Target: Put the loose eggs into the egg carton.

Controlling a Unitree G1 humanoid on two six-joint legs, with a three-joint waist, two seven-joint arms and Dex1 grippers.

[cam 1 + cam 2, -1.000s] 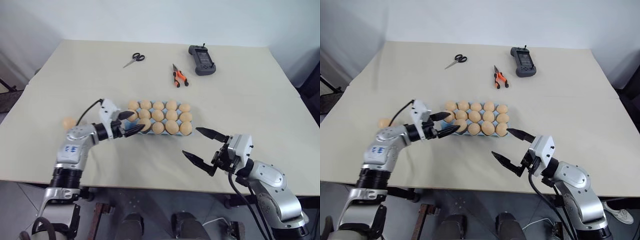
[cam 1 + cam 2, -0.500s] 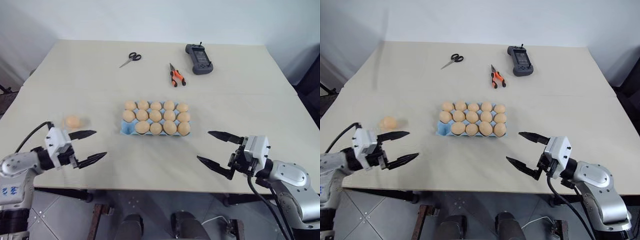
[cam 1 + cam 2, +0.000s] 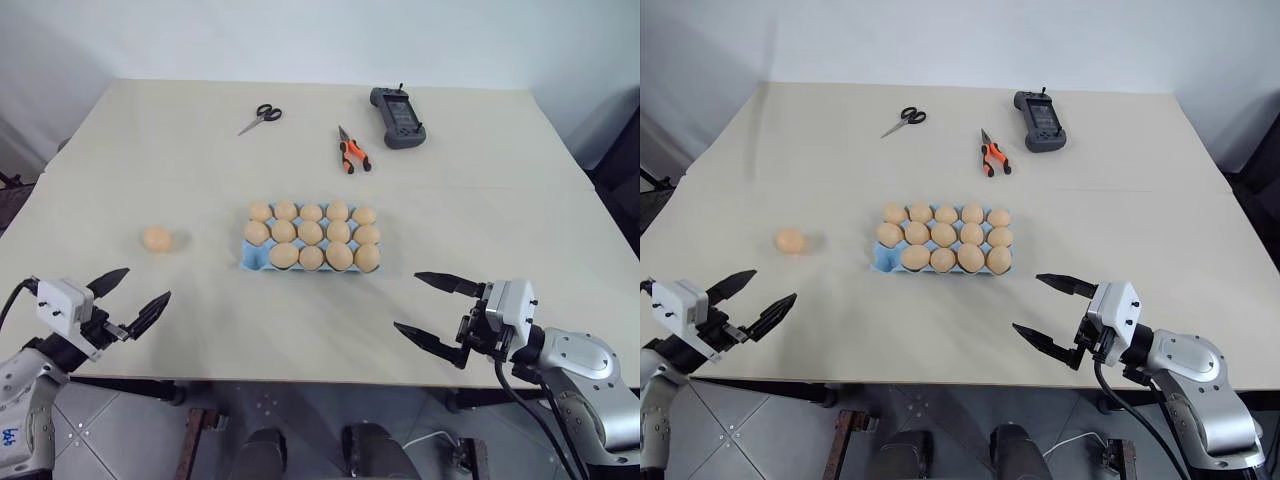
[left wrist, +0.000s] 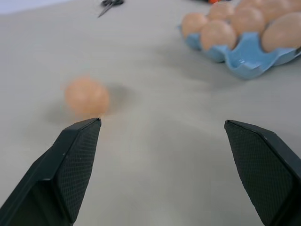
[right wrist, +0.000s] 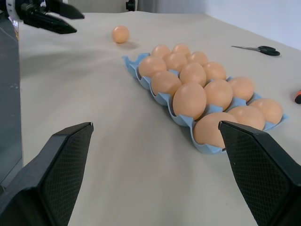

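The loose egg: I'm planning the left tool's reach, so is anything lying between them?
Nothing visible: only bare table lies between the open left tool and the loose egg. The egg carton sits off to the side.

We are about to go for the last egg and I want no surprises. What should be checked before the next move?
1. Loose egg found, lying on the table to the left of the egg carton and apart from it: ok.
2. Free cup in the egg carton, at its near left corner: ok.
3. Left tool open and empty: ok.
4. Bare table between the left tool and the loose egg: ok.
5. Right tool open, empty and apart from the egg carton: ok.
6. Loose egg at rest, not rolling: cannot tell.
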